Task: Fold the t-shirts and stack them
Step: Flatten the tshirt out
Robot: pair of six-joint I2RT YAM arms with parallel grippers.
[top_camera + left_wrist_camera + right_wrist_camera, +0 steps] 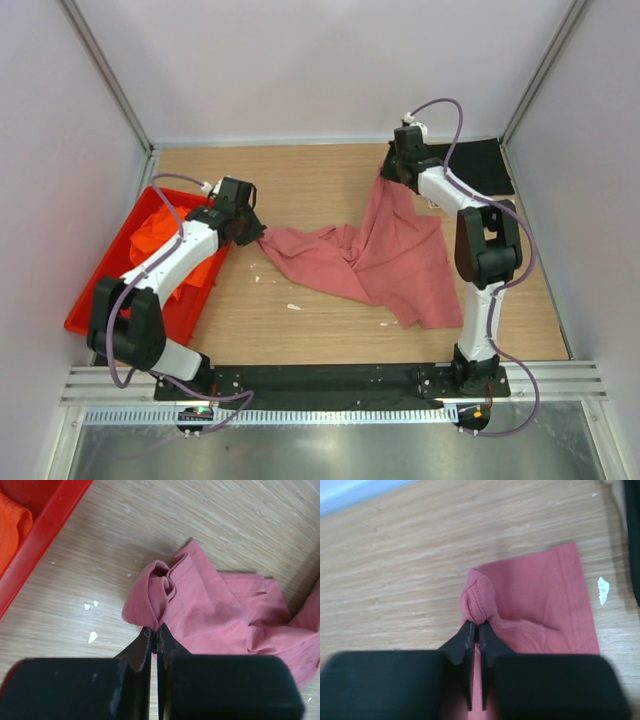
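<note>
The left pincer clamps the rose-red t-shirt at its nine o'clock edge; the right pincer clamps its twelve o'clock corner.

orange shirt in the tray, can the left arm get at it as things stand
Probably not yet: the left claw is shut on the rose-red shirt. The orange shirt lies uncovered in the tray under that arm; only that grip hinders.
</note>
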